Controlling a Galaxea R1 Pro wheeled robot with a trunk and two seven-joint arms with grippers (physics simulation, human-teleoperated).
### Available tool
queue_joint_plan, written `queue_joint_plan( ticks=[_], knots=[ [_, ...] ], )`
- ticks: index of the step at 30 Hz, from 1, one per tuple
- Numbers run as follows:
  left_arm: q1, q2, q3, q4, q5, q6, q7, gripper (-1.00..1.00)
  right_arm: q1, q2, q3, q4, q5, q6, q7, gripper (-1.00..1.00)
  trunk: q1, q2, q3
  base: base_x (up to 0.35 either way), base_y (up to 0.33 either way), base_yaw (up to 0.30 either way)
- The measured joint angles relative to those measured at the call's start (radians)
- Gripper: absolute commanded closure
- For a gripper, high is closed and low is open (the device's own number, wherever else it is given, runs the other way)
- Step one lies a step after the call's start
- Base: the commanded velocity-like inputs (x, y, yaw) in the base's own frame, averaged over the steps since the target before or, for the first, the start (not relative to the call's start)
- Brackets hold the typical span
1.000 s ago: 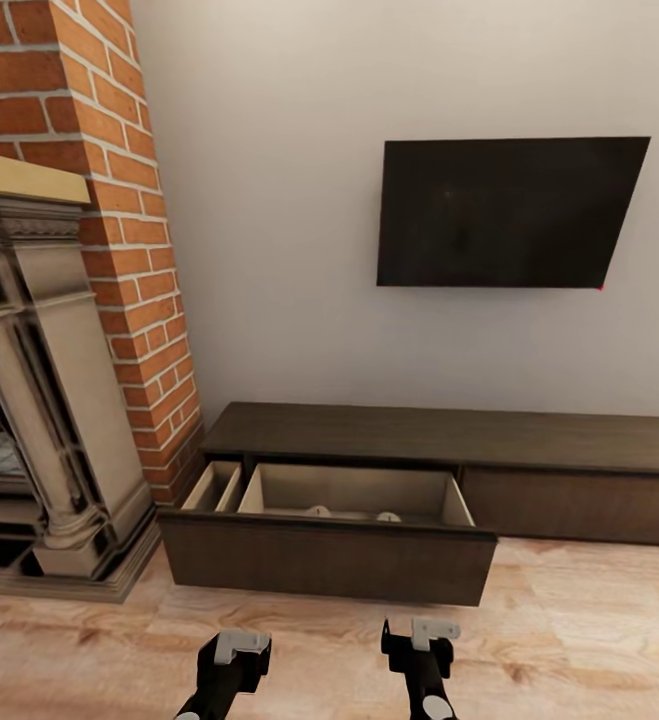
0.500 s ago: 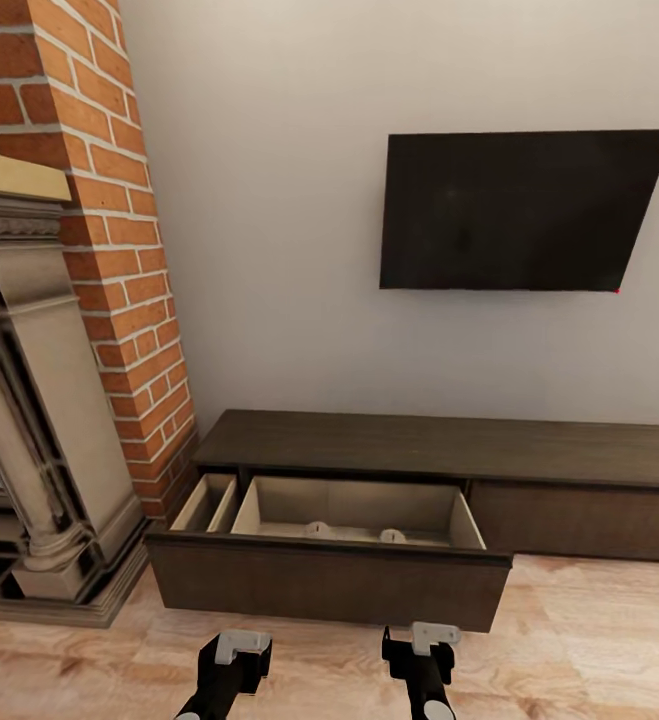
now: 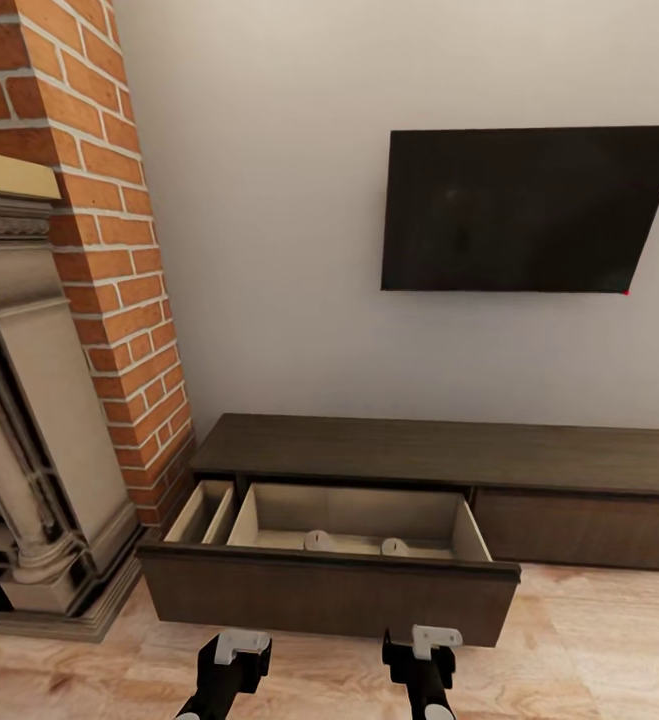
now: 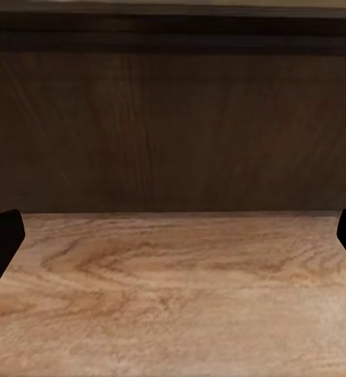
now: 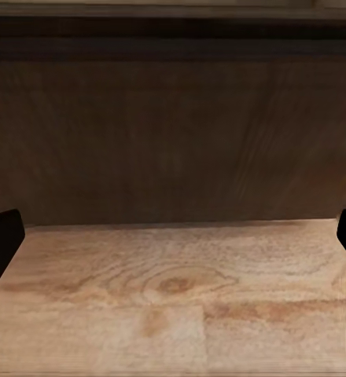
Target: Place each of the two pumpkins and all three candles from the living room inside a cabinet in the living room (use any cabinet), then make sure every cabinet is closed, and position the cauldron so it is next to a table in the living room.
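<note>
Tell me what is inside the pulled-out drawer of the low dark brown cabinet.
In the low dark brown cabinet's open drawer, two short beige candles poke above the front panel against pale wood. The drawer front hides the near part of the floor and anything lying there.

The cabinet (image 3: 439,452) ahead of both pincers looks like dark brown wood with a matt, faintly streaked grain; in the left wrist view its drawer front (image 4: 173,126) shows the same dull finish. Inside the open drawer (image 3: 354,515) the walls are pale, smooth, unvarnished-looking board. The floor (image 5: 173,298) under the pincers is light wood plank with bold swirling grain and a soft sheen. Off to the left pincer's side, the chimney (image 3: 99,200) is rough red brick with pale mortar, and the fireplace (image 3: 29,400) looks like carved, slightly glossy stone. The TV (image 3: 529,205) above is smooth glossy black; the wall (image 3: 269,250) is flat matt plaster.
</note>
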Motion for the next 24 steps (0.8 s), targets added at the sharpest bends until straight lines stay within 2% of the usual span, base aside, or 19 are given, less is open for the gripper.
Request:
queue_joint_plan(
  ticks=[11,24],
  knots=[
    [0.000,-0.001,0.000,0.000,-0.001,-0.002,0.007,-1.00,-0.001,0.000,0.000,0.013,0.001,0.000,0.000,-1.00,0.000,0.000,0.000,0.004,0.000,0.000],
    [0.000,-0.001,0.000,0.001,-0.001,-0.003,0.006,-1.00,-0.001,0.000,0.001,0.014,0.001,0.000,0.001,-1.00,0.050,-0.091,-0.041,0.000,0.000,0.000]
  ],
)
